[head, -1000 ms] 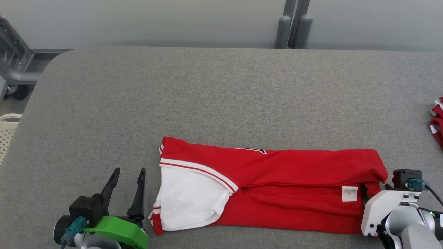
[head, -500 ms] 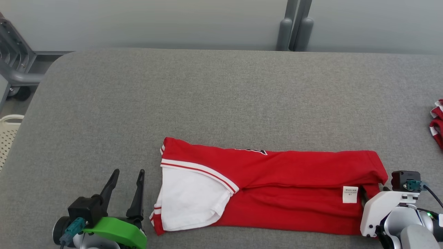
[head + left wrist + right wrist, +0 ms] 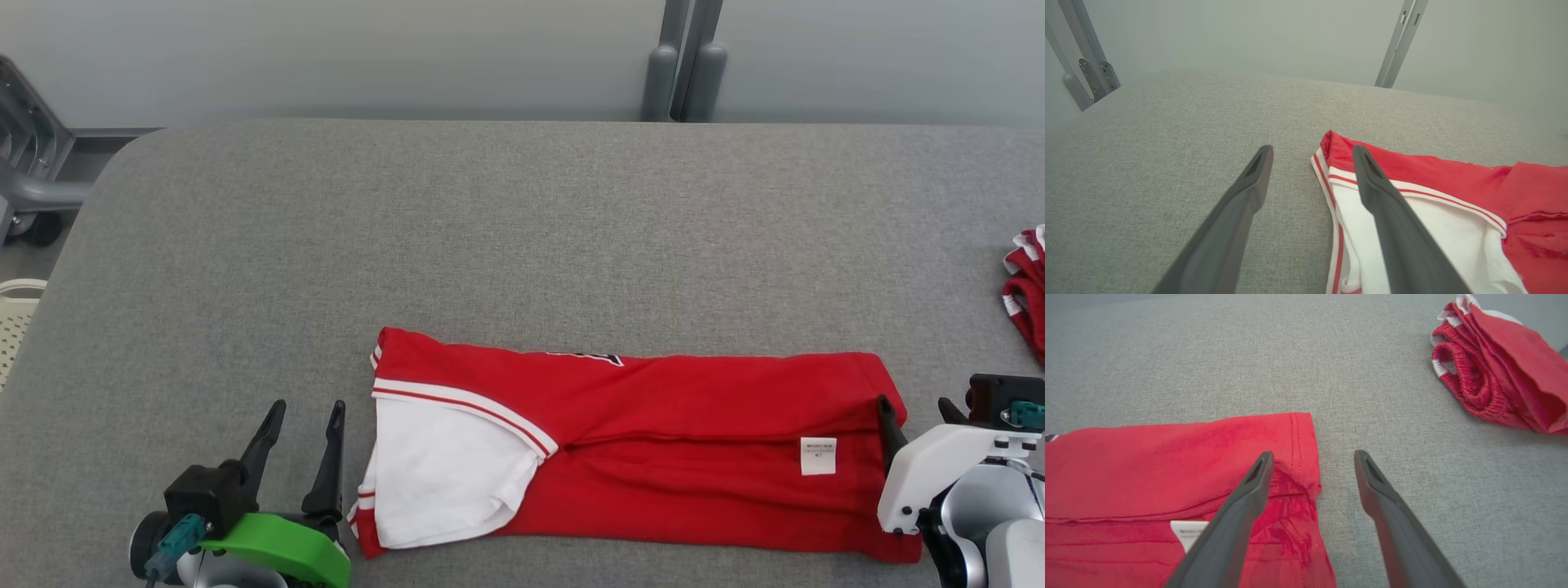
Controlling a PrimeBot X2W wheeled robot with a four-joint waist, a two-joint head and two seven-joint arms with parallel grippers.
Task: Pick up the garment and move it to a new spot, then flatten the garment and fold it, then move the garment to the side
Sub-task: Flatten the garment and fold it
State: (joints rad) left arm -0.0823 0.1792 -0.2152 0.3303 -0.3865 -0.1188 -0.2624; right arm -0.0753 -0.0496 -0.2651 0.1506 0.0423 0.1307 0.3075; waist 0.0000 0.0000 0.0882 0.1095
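Garment (image 3: pixel 637 449) lies flat on the grey counter (image 3: pixel 522 229), toward its 6 o'clock edge, already folded into a long band. The band's long axis runs 9 to 3 o'clock. A white panel (image 3: pixel 441 474) marks the 9 o'clock end and a small label (image 3: pixel 818 456) sits near the 3 o'clock end. Left tool (image 3: pixel 308 403) has its fingers spread and empty, pointing to 12, just beside the 9 o'clock end; in the left wrist view one finger overlaps the striped edge while the other is over bare counter. Right tool (image 3: pixel 913 400) is also spread and empty, straddling the 3 o'clock hem in the same way, one finger over red cloth and one off it. Each arm is therefore nearest its own short end, and neither is pinching anything. Judgement: the next fold would go across the long axis, end brought toward end, so each tool must catch every layer at its hem. A second bundle of red cloth (image 3: pixel 1027 286) lies well apart at 3 o'clock.
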